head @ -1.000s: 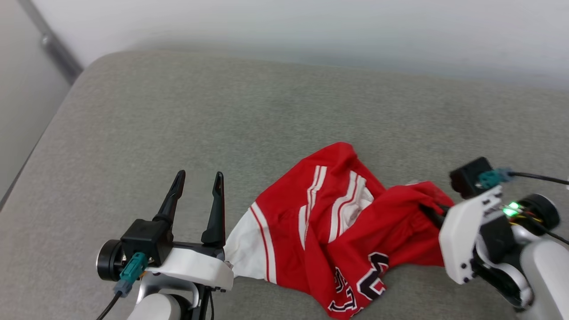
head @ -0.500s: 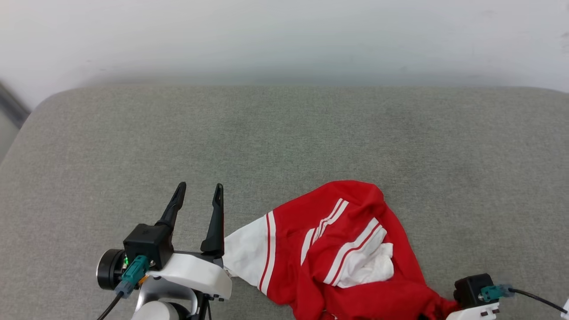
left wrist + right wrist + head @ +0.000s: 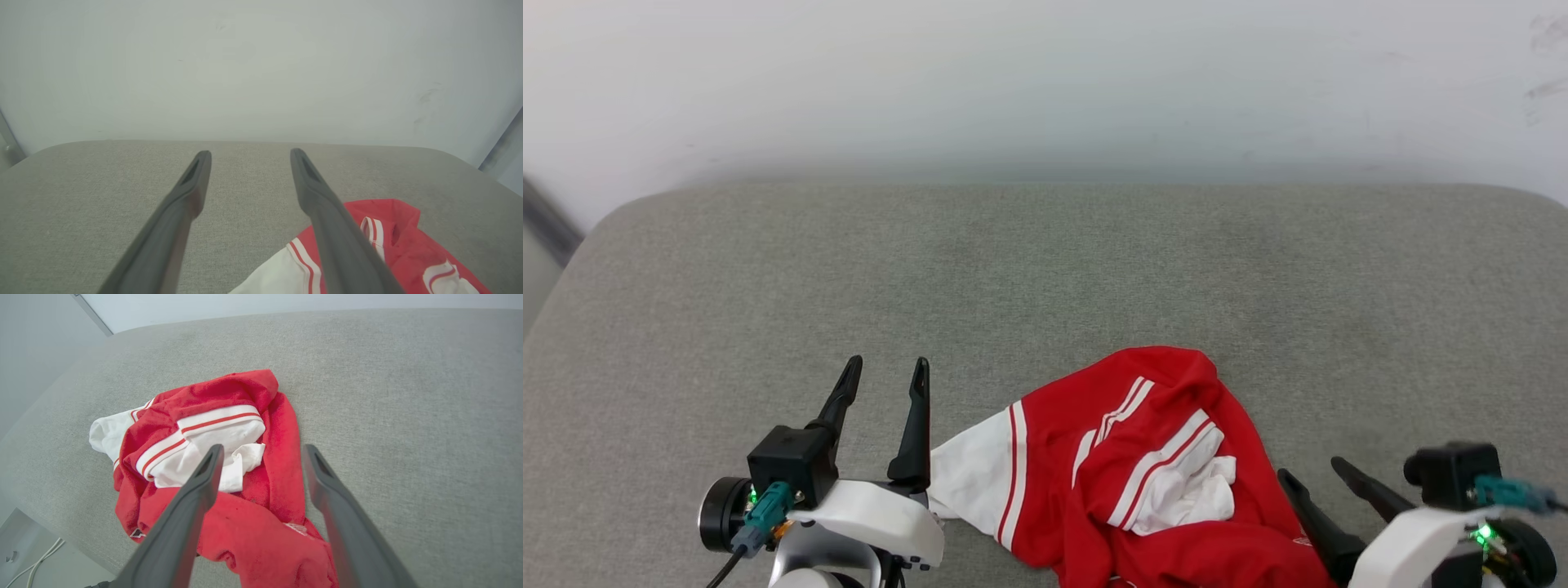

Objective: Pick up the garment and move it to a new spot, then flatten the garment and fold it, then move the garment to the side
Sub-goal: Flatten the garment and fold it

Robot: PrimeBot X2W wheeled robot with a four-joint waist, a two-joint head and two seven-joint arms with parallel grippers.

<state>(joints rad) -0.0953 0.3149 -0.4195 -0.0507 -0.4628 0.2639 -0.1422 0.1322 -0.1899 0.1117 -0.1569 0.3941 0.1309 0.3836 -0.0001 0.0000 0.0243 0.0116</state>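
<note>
Upholstery of grey woven fabric covers the rounded cushion (image 3: 1045, 269), which is backed by a plain pale wall (image 3: 1045, 82). White cables (image 3: 36, 559) are seen on the floor below the cushion's near edge. The left gripper (image 3: 886, 371) is held over the cushion's near edge with fingers apart and nothing between them. The right gripper (image 3: 1311, 469) is likewise spread wide and holds nothing.

The crumpled red jersey garment (image 3: 1143, 482) lies bunched at the cushion's near edge, between the two grippers and just beside each. White sleeves, red-and-white striped trim and folded red cloth are shown. A small black-and-white mark (image 3: 137, 533) and a pale tag (image 3: 296, 527) are too small to be read.
</note>
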